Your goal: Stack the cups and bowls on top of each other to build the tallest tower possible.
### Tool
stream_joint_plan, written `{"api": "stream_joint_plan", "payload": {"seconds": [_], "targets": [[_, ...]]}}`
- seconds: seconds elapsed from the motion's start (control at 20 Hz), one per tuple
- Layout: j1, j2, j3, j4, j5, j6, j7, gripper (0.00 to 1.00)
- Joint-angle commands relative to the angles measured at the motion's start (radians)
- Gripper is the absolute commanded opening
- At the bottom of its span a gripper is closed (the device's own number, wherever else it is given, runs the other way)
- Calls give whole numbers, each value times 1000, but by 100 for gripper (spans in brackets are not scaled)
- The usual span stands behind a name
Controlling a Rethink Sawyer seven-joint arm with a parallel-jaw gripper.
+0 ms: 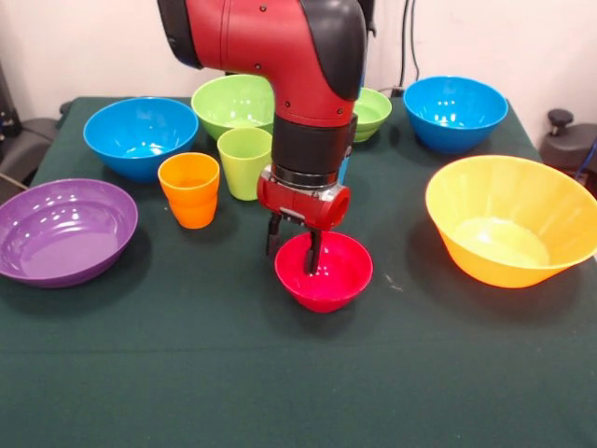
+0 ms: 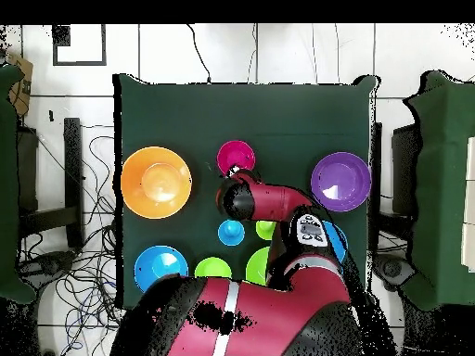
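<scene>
On the green table [image 1: 187, 373] we saw the claw [image 1: 294, 245] straddling the small red bowl's [image 1: 326, 275] rim, one finger inside, one outside, not yet closed.

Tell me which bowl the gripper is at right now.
The small red bowl, alone at the table's middle. The gripper straddles its rim, one finger inside, one outside. Every other bowl sits apart from it, untouched.

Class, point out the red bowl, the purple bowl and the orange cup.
red bowl [image 1: 328, 277]: front view, inside wall.
purple bowl [image 1: 56, 233]: front view, inner floor.
orange cup [image 1: 189, 198]: front view, outer side.
</scene>
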Motion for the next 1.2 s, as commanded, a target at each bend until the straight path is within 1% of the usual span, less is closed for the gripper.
{"api": "stream_joint_plan", "payload": {"seconds": [0.05, 0.1, 0.25, 0.4, 0.5, 0.6, 0.8, 1.05, 1.15, 1.2], "targets": [[-4, 30, 108, 4, -49, 111, -28, 100], [-5, 30, 109, 7, -48, 109, -26, 100], [-10, -17, 118, 43, -44, 150, -35, 100], [-2, -129, 122, 126, -16, 233, -24, 100], [-1, -174, 128, 159, -1, 264, -13, 100], [0, -198, 132, 173, 9, 284, -4, 100], [-7, -219, 142, 193, 17, 291, 13, 100], [-6, -276, 141, 235, 26, 329, 24, 100], [25, -301, 127, 257, 44, 348, 57, 100], [49, -308, 125, 280, 64, 341, 95, 100]]}}
